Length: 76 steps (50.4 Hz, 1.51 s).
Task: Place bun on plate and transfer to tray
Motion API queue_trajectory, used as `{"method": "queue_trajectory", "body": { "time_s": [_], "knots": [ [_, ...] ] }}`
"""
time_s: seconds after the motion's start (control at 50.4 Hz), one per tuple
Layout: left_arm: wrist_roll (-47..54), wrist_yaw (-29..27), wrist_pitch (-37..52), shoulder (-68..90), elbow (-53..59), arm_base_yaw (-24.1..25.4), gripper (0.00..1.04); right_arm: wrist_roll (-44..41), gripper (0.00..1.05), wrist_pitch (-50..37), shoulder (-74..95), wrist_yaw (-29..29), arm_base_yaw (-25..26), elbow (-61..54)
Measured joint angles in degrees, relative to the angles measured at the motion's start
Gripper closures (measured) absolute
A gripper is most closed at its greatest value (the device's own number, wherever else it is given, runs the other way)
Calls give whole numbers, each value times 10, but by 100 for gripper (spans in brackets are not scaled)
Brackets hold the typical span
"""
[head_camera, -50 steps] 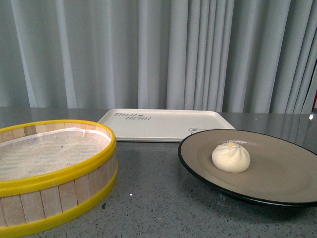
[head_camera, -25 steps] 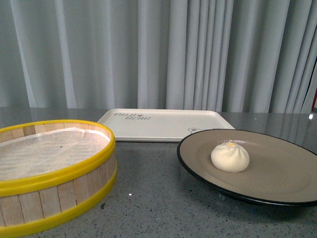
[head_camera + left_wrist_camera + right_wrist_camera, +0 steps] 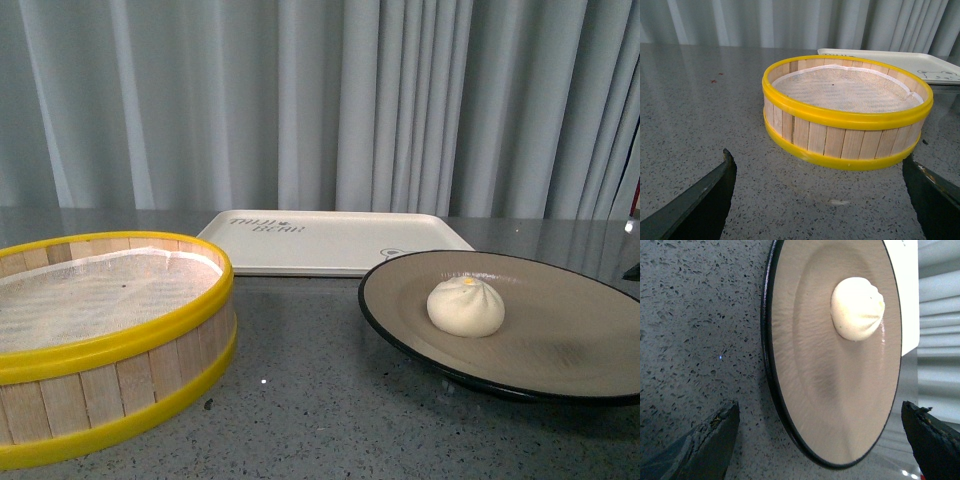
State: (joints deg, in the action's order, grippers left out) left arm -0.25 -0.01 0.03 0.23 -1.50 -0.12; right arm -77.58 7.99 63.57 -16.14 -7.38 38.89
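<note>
Across a grey speckled surface (image 3: pixel 320 410) backed by pale pleated curtains (image 3: pixel 300 100), the items of a serving task sit spread out. Toward the far edge lies the cream-white tray (image 3: pixel 330 240), flat and bare apart from faint printed lettering near its far left corner. A round wooden steamer basket (image 3: pixel 110 380) with yellow rims stands toward the near edge on the left side, lined with white cloth and holding nothing. On the right side, just nearer than the tray's right corner, sits the plate (image 3: pixel 560 340), tan inside with a black rim; whether its rim touches the tray cannot be told. The left tool (image 3: pixel 816 190) hangs low before the steamer basket, its two dark fingers (image 3: pixel 700 200) spread wide with nothing between them. The right tool (image 3: pixel 819 435) faces the plate (image 3: pixel 805 390) with its fingers (image 3: pixel 705 445) likewise wide apart, the plate's near rim lying in the gap without touching either. The bun (image 3: pixel 466 306), pleated and marked with a small yellow spot, rests on the plate, left of its centre.
</note>
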Motion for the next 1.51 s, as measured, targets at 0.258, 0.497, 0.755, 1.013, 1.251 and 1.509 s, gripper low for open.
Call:
{"method": "queue_trajectory", "body": {
  "time_s": [0.258,0.497,0.755,1.013,1.251,1.509],
  "knots": [
    [0,0,0,0,0,0,7,-5,8,-40,83,0,-26,24],
    [0,0,0,0,0,0,7,-7,24,-59,136,8,-35,43],
    [0,0,0,0,0,0,7,-28,67,-76,147,16,-48,43],
    [0,0,0,0,0,0,7,-66,101,-158,150,56,-49,17],
    [0,0,0,0,0,0,7,-85,102,-191,141,58,-47,1],
    [0,0,0,0,0,0,7,-117,102,-180,121,36,-39,28]
  ]
}}
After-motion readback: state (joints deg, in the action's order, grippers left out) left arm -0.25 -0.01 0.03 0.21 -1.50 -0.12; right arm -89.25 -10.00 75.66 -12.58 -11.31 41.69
